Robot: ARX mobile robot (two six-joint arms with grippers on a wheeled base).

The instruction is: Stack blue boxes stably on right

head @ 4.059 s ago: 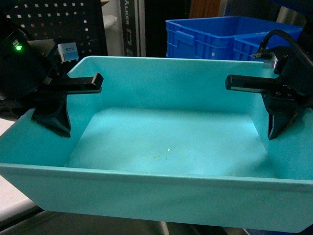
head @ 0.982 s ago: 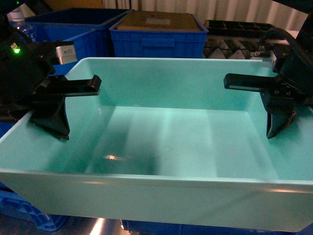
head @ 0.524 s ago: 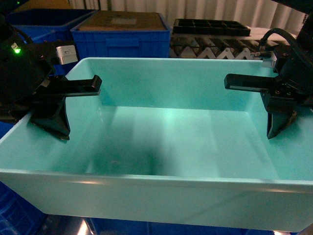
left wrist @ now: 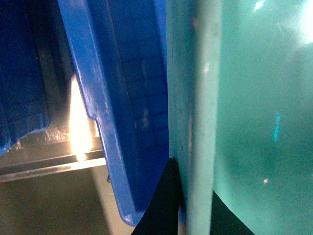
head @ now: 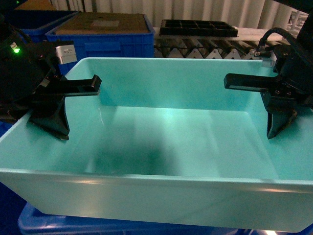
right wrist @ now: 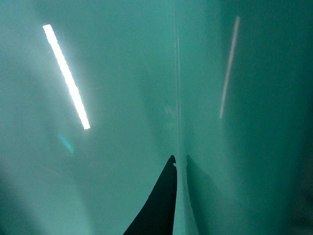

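The tub (head: 166, 142) fills most of the head view, held up between the two arms, mouth upward and roughly level. Its long axis runs left to right across the scene; the near long wall spans the bottom of the view and the far long wall lies under the crates behind.

The left pincer (head: 55, 110) sits at the tub's left short wall. A flat part of its body reaches out over the rim toward the middle, and a second dark part points down inside the wall. In the left wrist view the tub's rim runs as a pale vertical band up the picture, with one dark fingertip (left wrist: 164, 205) pressed against its outer side — a narrow clamp on the wall, both sides touching it.

The right pincer (head: 275, 105) mirrors this at the right short wall: a flat part of its body level over the rim, another pointing down inside. The right wrist view shows the wall edge-on as a thin line, a dark fingertip (right wrist: 159, 205) tight against it on one side; the other side is only shadowed, so the clamp looks narrow but is not fully seen.

Below the tub's near edge a blue crate (head: 98, 226) shows, and another crate (head: 102, 39) with a brown top stands far left, beside a black tray (head: 198, 28).
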